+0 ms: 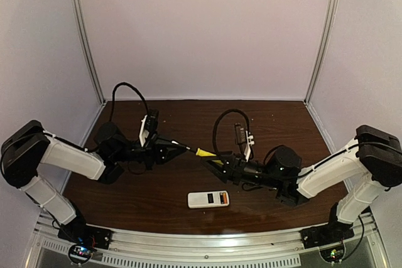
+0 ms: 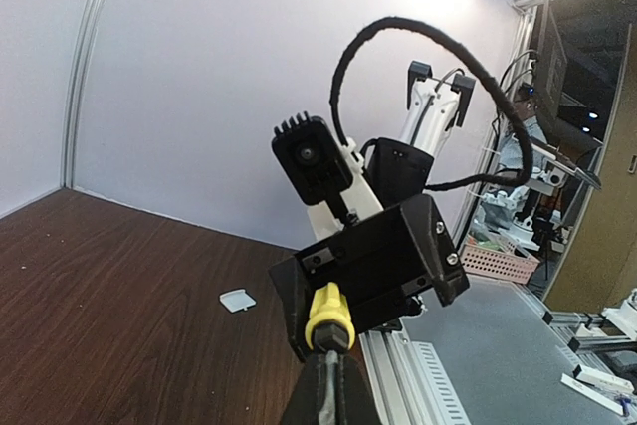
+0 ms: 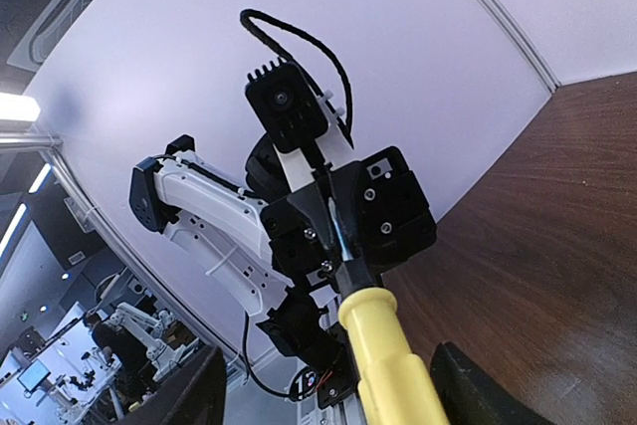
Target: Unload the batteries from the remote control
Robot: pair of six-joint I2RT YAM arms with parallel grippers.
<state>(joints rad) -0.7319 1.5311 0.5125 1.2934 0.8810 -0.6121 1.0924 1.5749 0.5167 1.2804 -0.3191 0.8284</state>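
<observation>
The remote control point(image 1: 208, 199) lies flat near the table's front, its back up. An orange battery point(image 1: 223, 199) shows at the right end of its dark recess; the dark battery cannot be made out. Above the table both grippers meet on a yellow-handled screwdriver point(image 1: 204, 153). My left gripper point(image 1: 181, 147) point(image 2: 333, 390) is shut on the metal shaft. My right gripper point(image 1: 215, 161) point(image 3: 333, 360) stands open around the yellow handle point(image 3: 393, 365), with gaps on both sides. Both grippers hang well above and behind the remote.
A small white cover piece point(image 2: 237, 300) lies on the brown table point(image 1: 157, 199) at the right side. White walls close in the back and sides, and a metal rail point(image 1: 207, 249) runs along the near edge.
</observation>
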